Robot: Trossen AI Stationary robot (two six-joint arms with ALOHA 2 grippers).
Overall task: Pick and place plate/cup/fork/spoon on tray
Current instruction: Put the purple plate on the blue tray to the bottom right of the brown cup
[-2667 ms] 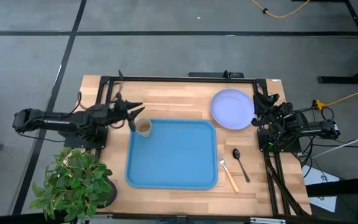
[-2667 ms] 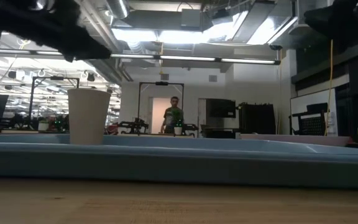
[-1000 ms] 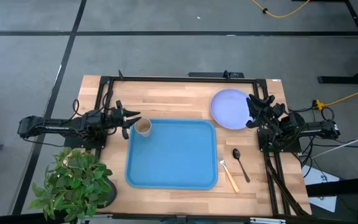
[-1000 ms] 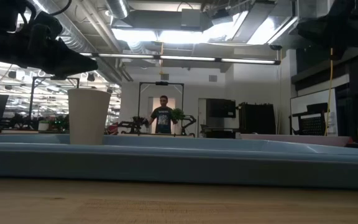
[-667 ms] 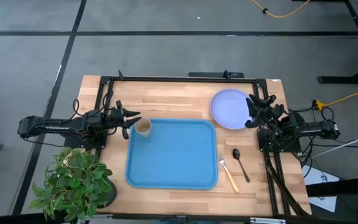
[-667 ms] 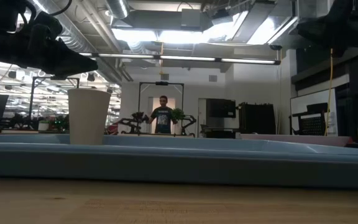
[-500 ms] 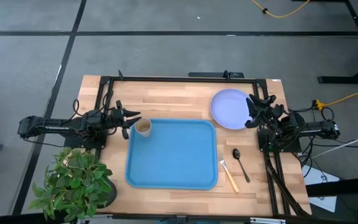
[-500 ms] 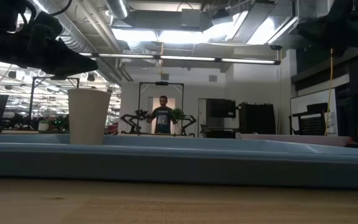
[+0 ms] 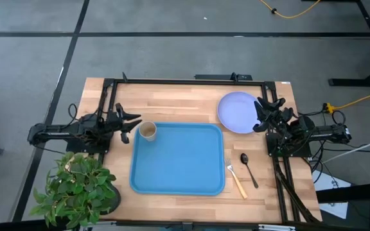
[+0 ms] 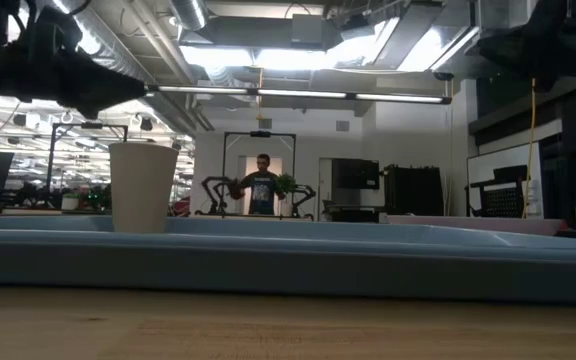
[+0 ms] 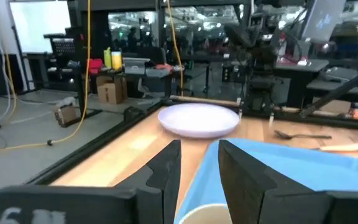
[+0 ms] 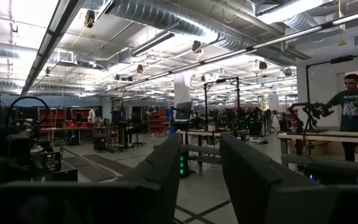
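Note:
The tan cup (image 9: 148,131) stands upright on its base in the far left corner of the blue tray (image 9: 178,163); it also shows in the low view (image 10: 143,187). My left gripper (image 9: 133,127) is open and empty, just left of the cup, with the cup's rim (image 11: 204,214) below its fingers. The lavender plate (image 9: 238,112) lies flat on the table right of the tray's far end. My right gripper (image 9: 260,115) is open over the plate's right rim; its wrist view shows only the room. The fork (image 9: 237,179) and the dark spoon (image 9: 248,169) lie on the table right of the tray.
A potted plant (image 9: 76,189) stands at the table's near left corner. Black frame rails (image 9: 185,81) run along the far and side edges. Bare wood shows between the tray and the far rail. A person (image 10: 262,187) stands far off in the room.
My left gripper has drawn back a little toward the table's left edge, away from the cup, and stays open. The cup stands where it was.

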